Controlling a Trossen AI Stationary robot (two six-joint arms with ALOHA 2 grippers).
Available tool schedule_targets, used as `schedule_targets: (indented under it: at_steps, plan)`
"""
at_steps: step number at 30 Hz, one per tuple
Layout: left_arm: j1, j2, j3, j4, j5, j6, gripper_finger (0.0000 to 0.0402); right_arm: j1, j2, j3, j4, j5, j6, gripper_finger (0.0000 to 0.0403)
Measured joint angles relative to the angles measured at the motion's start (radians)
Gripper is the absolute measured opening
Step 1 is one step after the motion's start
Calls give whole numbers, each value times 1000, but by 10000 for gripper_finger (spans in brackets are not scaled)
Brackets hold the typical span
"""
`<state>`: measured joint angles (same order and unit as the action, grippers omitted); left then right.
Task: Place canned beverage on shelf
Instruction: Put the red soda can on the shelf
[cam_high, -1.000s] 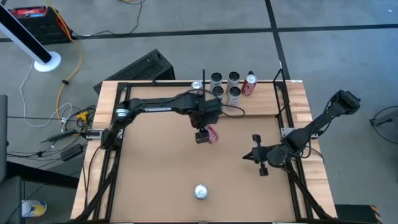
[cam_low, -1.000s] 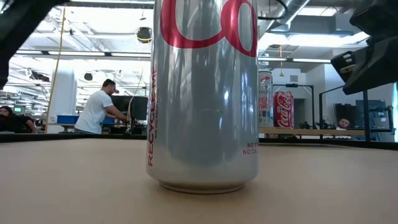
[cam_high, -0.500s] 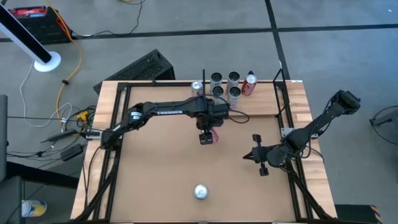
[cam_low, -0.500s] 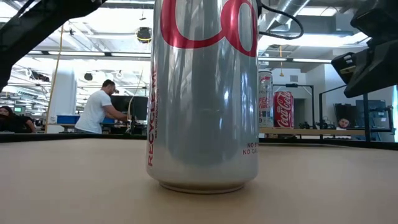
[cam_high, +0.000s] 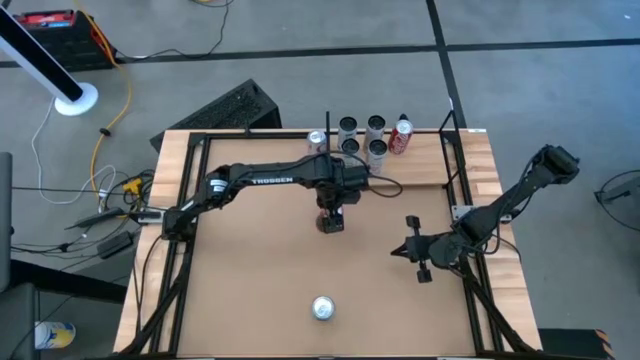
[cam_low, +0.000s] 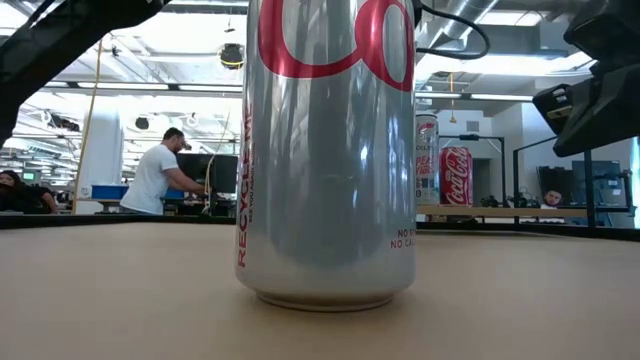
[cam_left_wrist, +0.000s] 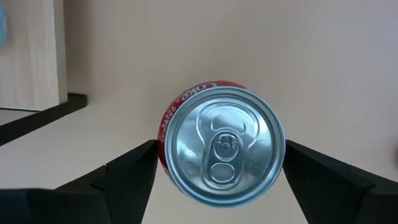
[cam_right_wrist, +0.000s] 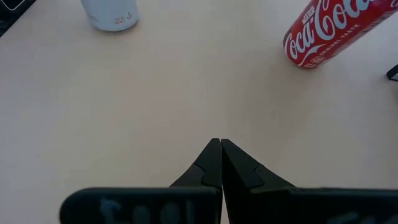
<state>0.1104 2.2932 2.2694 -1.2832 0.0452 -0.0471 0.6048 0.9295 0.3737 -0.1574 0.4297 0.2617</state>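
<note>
left gripper (cam_left_wrist: 219, 163) now directly above red can (cam_left_wrist: 221, 146)

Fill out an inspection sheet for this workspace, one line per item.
Surface: tan tabletop, wood side strips.
Job's things: red can upright mid-table, under the left gripper; silver can upright near the front edge; shelf at the back holds five upright cans and one red can.
Clutter: nothing seen on the table.
Grippers: left gripper straddles the red can, fingers open on either side of it; right gripper shut, empty, parked low at the right side.
Cables: black cable looping off the left arm; yellow cord on the floor.
Surroundings: grey floor, white stand, a person standing in the room behind.
</note>
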Motion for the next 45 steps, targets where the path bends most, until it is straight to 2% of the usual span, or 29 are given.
schedule_targets:
  at_steps: [6, 14, 22, 27, 34, 40, 45]
  plan:
    - [0, 0, 0, -1, 4, -1, 319, 0, 0, 0, 0, -1, 0, 23]
    - [0, 0, 0, -13, 79, -2, 320, 0, 0, 0, 0, -1, 0, 23]
    - [1, -8, 10, 0, 66, 2, 320, 0, 0, 0, 0, -2, -1, 23]
    - [0, -10, 88, 32, -29, 27, 320, -6, 0, 0, 3, -2, -23, 23]
    - [7, -113, 73, 131, -242, 68, 320, -25, 0, -1, 17, -5, -60, 23]
    - [3, -205, 67, 59, -332, 75, 320, -67, 0, -1, 108, -4, -87, 32]
    - [-24, -310, -49, -30, -480, 27, 320, -100, 0, -1, 182, -4, -91, 35]
